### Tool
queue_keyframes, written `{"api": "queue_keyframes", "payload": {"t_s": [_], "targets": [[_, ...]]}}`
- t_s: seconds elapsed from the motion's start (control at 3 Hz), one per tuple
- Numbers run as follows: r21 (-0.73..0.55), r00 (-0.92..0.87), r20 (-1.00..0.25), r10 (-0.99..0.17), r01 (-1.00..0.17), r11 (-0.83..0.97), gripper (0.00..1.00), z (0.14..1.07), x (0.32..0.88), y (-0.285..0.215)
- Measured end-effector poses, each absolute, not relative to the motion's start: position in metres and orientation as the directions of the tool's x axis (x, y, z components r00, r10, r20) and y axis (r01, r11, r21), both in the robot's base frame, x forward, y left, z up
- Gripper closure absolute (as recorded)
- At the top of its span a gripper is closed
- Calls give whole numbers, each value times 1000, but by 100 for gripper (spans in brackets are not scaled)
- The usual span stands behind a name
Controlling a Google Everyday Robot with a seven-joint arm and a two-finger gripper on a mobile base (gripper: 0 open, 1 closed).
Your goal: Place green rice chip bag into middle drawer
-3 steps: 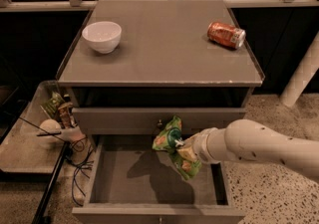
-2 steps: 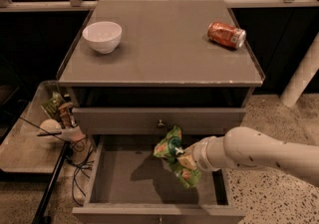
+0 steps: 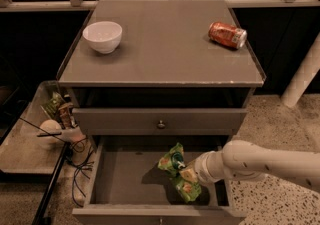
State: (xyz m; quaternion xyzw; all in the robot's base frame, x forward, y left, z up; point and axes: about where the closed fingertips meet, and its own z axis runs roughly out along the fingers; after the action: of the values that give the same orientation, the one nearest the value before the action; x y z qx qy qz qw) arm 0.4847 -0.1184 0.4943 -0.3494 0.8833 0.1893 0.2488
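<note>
The green rice chip bag [image 3: 176, 172] is a crinkled bright-green foil bag held low inside the open middle drawer [image 3: 125, 184], over the right part of its grey floor. My gripper [image 3: 194, 174] comes in from the right on a white arm and is shut on the bag's right side. Whether the bag touches the drawer floor I cannot tell. The drawer is pulled out toward the camera, below a closed grey drawer panel [image 3: 160, 121] with a round knob.
A white bowl [image 3: 102, 36] stands on the cabinet top at the left. An orange-red soda can [image 3: 227, 35] lies on its side at the right. A low side shelf with snacks and cables [image 3: 55, 124] stands left of the cabinet. A white post [image 3: 302, 76] rises at the right.
My gripper has lowered the bag deeper into the open drawer and moved it slightly toward the front. The bowl and can have not moved.
</note>
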Motion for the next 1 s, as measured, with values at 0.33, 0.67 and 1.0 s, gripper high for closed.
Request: {"api": "queue_keyframes", "payload": {"t_s": [0.33,0.67,1.0], "targets": [[185,-622,-585,-521,-728,660,100,473,511,-100],[225,-616,-627,-477,-729,646,100,463,535,-85],[289,-628,-677,-384,-706,646,100,451,544,-83]]}}
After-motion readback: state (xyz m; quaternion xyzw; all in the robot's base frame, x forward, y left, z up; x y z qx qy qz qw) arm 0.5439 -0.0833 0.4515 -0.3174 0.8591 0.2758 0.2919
